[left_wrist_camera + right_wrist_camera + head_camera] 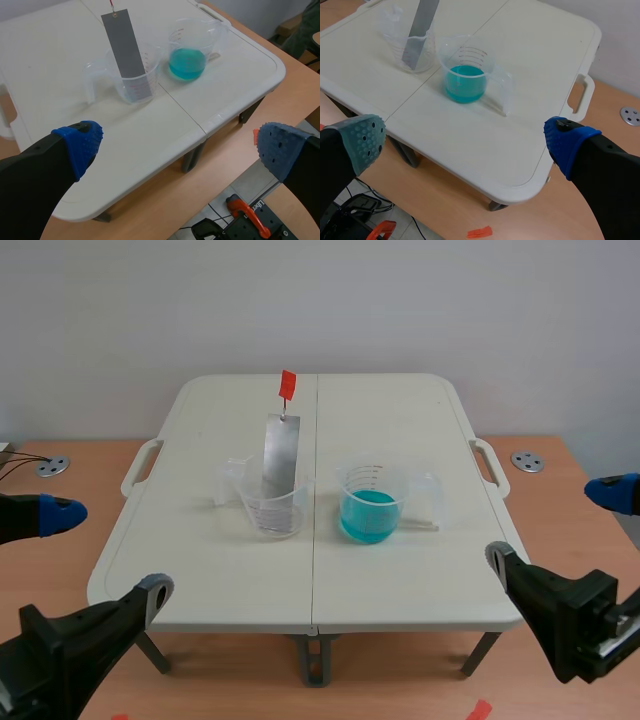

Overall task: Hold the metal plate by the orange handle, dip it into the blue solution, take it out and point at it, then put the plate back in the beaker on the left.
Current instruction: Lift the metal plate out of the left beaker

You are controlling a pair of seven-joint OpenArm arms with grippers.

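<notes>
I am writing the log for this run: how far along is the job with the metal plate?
Done: nothing visibly. The metal plate stands in the left beaker, its orange handle free; this fits the start, or the end. In hand: nothing; left gripper and right gripper are open, away from both beakers. Left, if starting: grasp, dip in the blue solution, point, return.
</notes>
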